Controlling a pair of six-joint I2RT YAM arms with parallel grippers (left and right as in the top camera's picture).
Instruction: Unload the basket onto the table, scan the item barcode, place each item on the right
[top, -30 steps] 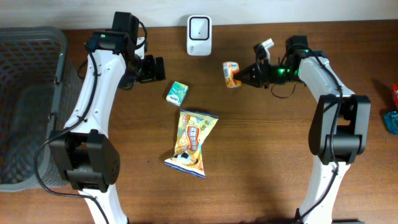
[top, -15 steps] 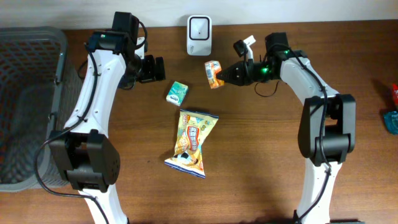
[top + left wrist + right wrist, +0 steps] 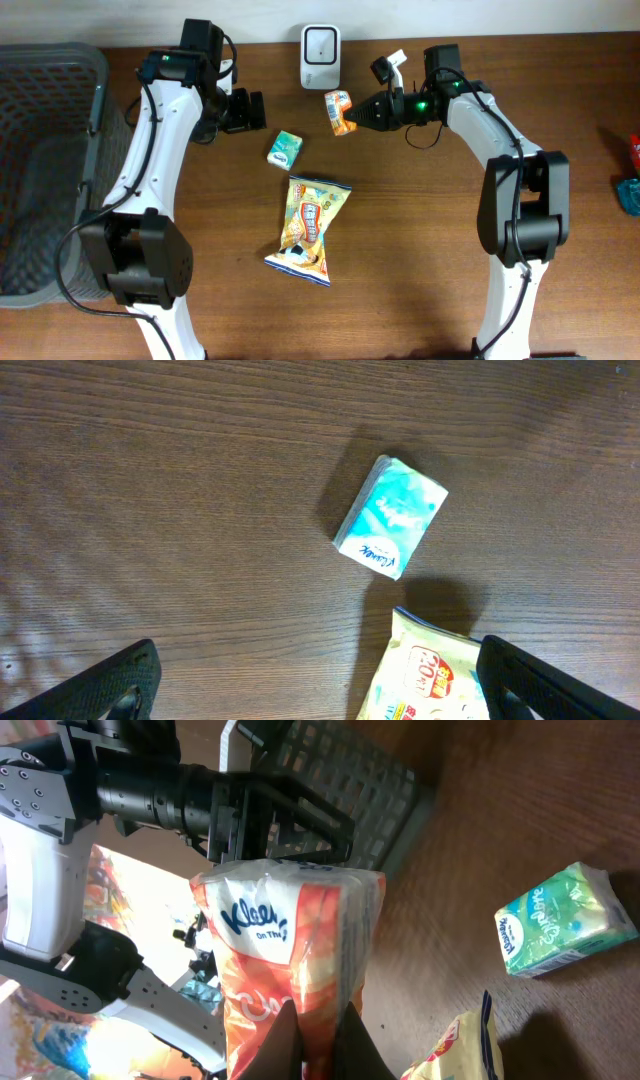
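An orange tissue pack [image 3: 340, 109] is pinched by one edge in the right hand [image 3: 359, 114], upper centre, near the scanner [image 3: 320, 44]; it could be twisted, hiding the barcode. The left hand [image 3: 252, 110] is spread open.

Basket [image 3: 40, 110] cut off at left edge, snack bag [image 3: 430, 675] clipped by left wrist view's bottom

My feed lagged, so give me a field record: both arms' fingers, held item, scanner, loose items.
right gripper: fingers shut on orange tissue pack
orange tissue pack: held close to the white scanner
left gripper: fingers open, empty, near green tissue pack
loose on table: green tissue pack, snack bag
basket: beside left arm
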